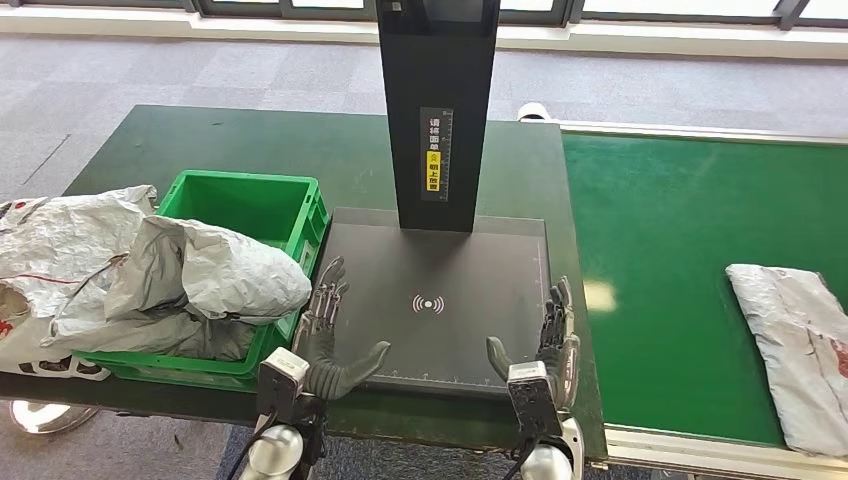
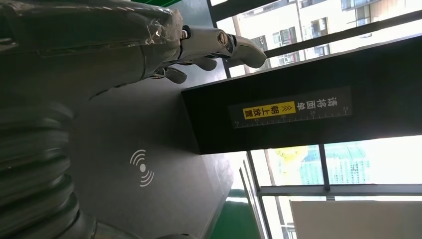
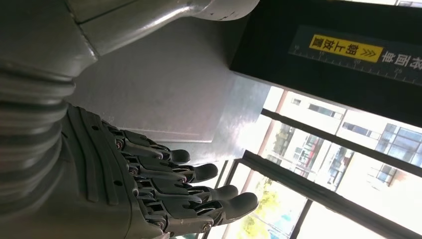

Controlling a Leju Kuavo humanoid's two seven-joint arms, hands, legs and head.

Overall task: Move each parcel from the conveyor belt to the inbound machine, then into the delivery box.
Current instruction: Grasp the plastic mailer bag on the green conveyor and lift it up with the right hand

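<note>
Left to right. The green plastic crate [image 1: 243,210], your delivery box, sat at the left of the dark green table [image 1: 150,150], already piled with crumpled grey poly-bag parcels [image 1: 215,270], with more bags spilling over its left side. Room in there was tight.

Your left hand [image 1: 330,340] was at the left near corner of the flat dark scanner platform [image 1: 440,255], released, fingers spread, thumb pointing inward, holding nothing. The white signal mark [image 1: 428,304] in the platform centre was uncovered; no parcel lay on it. The black upright column with the yellow label [image 1: 437,110] stood at the platform's back edge.

Your right hand [image 1: 550,345] mirrored the left at the right near corner, also released and empty; the right wrist view showed its dark fingers [image 3: 199,172] extended and apart.

The next parcel, a flat grey bag [image 1: 800,340], lay far right on the green conveyor belt [image 1: 680,250], well apart from both hands.

My read: you were between parcels, so the pickup was next. Advice:
- Reach with the right hand; the left was too far off.
- Grip the bag's near edge. Thin film looks slippery and will sag.
- Lay it flat over the signal mark, clear of the column.
- Drop it towards the crate's open back corner, not on the pile.
</note>
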